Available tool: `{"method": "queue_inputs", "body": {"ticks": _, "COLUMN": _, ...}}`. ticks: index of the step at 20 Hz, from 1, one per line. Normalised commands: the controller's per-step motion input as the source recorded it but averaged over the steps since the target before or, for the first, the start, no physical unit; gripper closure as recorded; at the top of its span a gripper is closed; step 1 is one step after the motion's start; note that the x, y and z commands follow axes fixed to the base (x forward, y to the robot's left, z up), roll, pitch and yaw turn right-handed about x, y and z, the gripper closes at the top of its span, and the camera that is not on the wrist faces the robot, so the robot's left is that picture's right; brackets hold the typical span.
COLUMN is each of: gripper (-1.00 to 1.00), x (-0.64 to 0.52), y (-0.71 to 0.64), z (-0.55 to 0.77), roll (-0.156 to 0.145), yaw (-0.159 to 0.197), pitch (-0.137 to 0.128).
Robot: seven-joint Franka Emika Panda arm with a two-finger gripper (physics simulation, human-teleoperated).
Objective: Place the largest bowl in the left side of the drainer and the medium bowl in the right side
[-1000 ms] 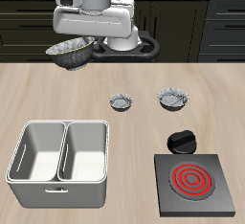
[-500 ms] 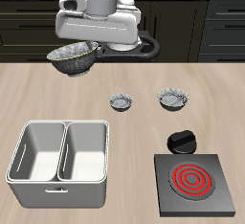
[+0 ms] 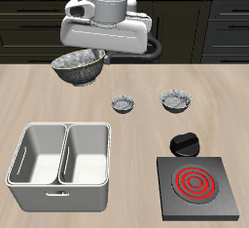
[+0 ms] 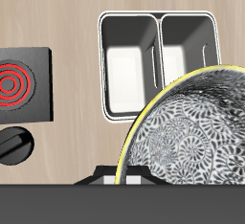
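Largest bowl point(image 3: 79, 65) held aloft at upper left of the exterior frame, clamped at its rim in the gripper point(image 3: 100, 52).

Carried nearer the drainer point(image 3: 60, 154) and levelled over the past second, though not yet above it. Both drainer compartments empty. Medium bowl point(image 3: 176, 100) on the table at centre right, beside the tiny bowl point(image 3: 124, 103).

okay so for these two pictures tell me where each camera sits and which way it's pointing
Exterior view: in front of and above the table, looking down and back at the arm; shows the gripper carrying the largest bowl in the air.
Wrist view: on the gripper, looking down past the largest bowl to the table; a dark edge of the gripper and both fingers show.
Shared: that bowl, the drainer and the stove.
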Motion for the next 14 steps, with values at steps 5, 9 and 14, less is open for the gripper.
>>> {"method": "queue_inputs", "body": {"ticks": 5, "gripper": 1.0, "x": 0.26, "y": 0.31, "z": 0.03, "roll": 0.02, "yaw": -0.009, "pitch": 0.008}}
{"method": "queue_inputs", "body": {"ticks": 9, "gripper": 1.0, "x": 0.39, "y": 0.24, "z": 0.07, "roll": -0.011, "yaw": 0.021, "pitch": -0.008}}
{"method": "queue_inputs", "body": {"ticks": 14, "gripper": 1.0, "x": 0.28, "y": 0.0, "z": 0.01, "roll": -0.019, "yaw": -0.011, "pitch": 0.012}}
